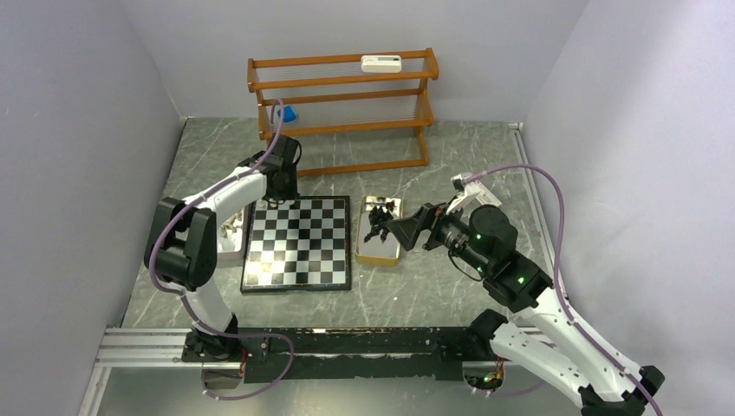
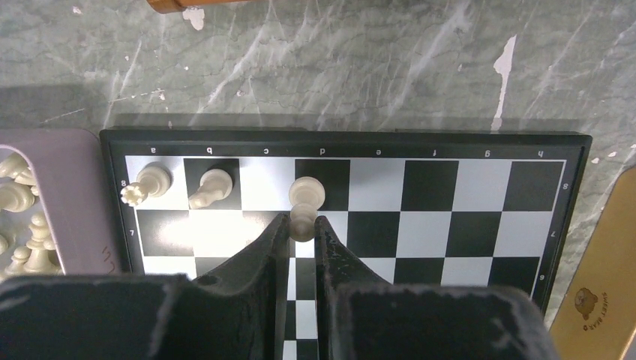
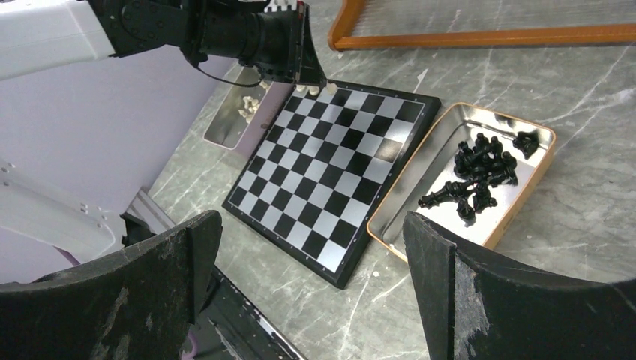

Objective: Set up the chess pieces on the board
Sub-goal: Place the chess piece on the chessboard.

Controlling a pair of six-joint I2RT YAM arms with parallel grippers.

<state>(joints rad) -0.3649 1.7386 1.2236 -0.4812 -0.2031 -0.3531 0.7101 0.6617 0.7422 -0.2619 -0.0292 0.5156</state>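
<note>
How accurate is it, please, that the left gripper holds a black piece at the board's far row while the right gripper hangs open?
Not quite: the left wrist view shows the piece in the left gripper is cream, not black. The rest stands: it is at the far row of the board, and the right gripper hangs open.

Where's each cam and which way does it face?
Top external: above, behind the bases, looking down at the board; both arms show.
Left wrist: over the board's far row, looking down; left gripper grips a cream piece.
Right wrist: right of board, facing the black pieces; right gripper open.
All three share the board.
</note>
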